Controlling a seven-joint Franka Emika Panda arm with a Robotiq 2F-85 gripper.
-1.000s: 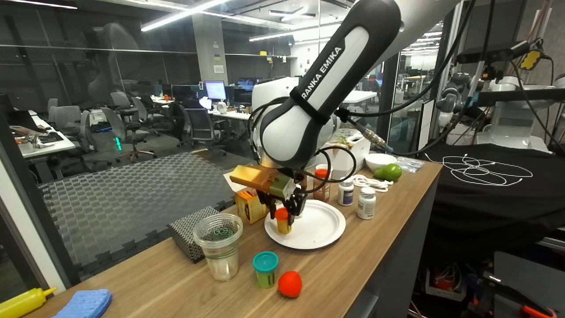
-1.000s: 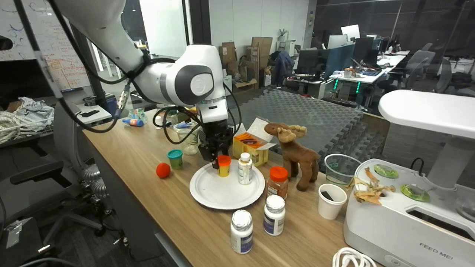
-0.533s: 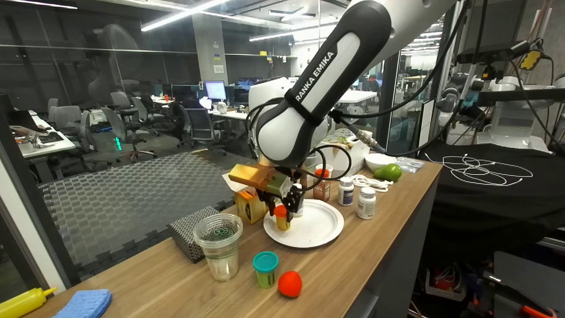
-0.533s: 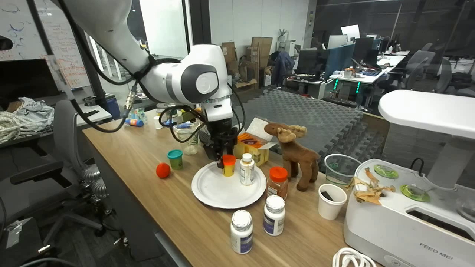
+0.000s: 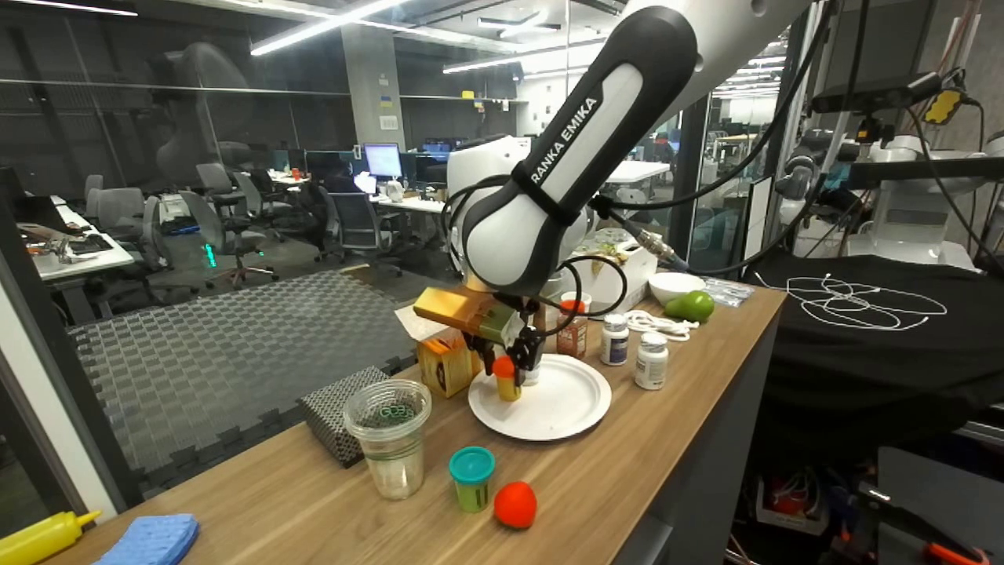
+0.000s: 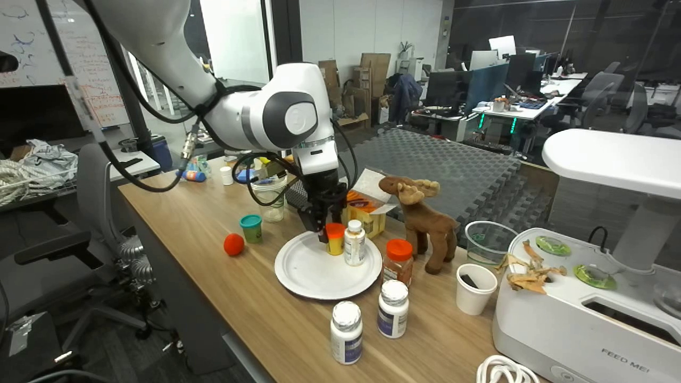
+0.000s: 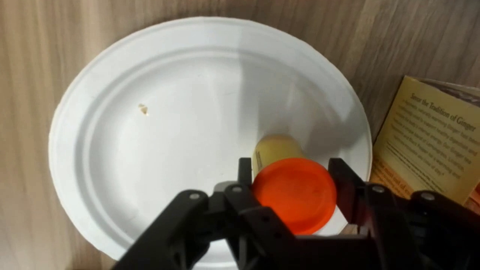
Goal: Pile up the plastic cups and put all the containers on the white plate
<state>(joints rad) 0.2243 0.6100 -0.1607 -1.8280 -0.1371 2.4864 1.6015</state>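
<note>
Blue pad [image 5: 149, 540]: lying nearest in an exterior view, a yellow squeeze bottle [image 5: 47, 535] poking in beside it.
Round red thing [image 5: 515, 504]: sitting right next to the teal-lidded tub [image 5: 472, 482], which is standing on the wooden counter [image 5: 314, 510], apart from the white plate [image 6: 308, 276].
Clear cup [image 5: 392, 451]: standing upright just past that tub, a mesh-patterned box [image 5: 333, 416] resting behind it.
White plate: lying flat mid-counter in both exterior views.
Gripper [image 7: 290, 167]: gripping the orange-lidded tub [image 6: 335, 242], fingers hugging it from both sides in the wrist view.
Orange-lidded tub: hanging out within the plate's rim; I'm not making out whether its base is touching down.
Yellow box [image 5: 447, 373]: sitting just off the rim, lid flap standing open.
White bottle [image 6: 355, 247]: standing on the plate beside that gripped tub; maybe touching, I'm honestly not able to tell.
Red-lidded jar [image 6: 397, 261]: standing just past the plate, two more white bottles [image 6: 393, 314] keeping it company.
Second clear cup [image 6: 485, 242]: standing way further back by the white machine [image 6: 537, 319], well apart from its buddy.
</note>
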